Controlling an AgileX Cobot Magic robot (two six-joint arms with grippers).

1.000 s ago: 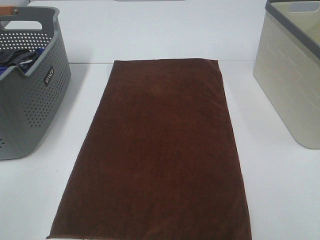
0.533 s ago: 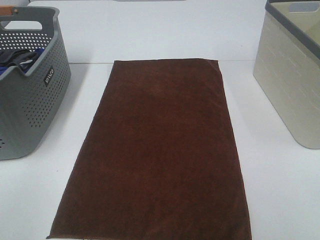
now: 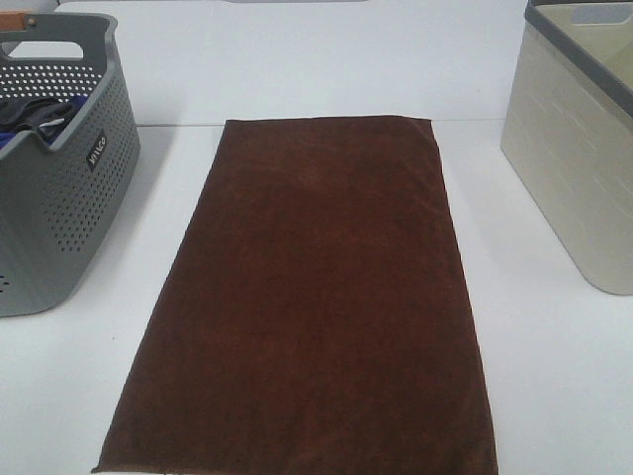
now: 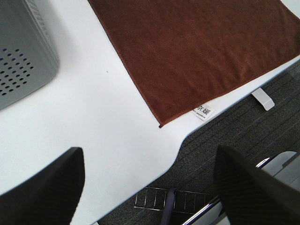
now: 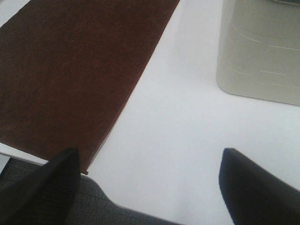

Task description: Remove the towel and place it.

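Observation:
The dark brown towel lies spread flat on the white table, between the two baskets. Its near edge lies just short of the table's front edge. The left wrist view shows its near left corner with a small white care tag. The right wrist view shows its near right part. My left gripper is open and empty above the table's front edge, left of the towel. My right gripper is open and empty above the table's front edge, right of the towel. Neither gripper shows in the exterior high view.
A grey perforated basket with dark laundry stands at the left, also in the left wrist view. A cream basket stands at the right, also in the right wrist view. Grey floor lies below the table edge.

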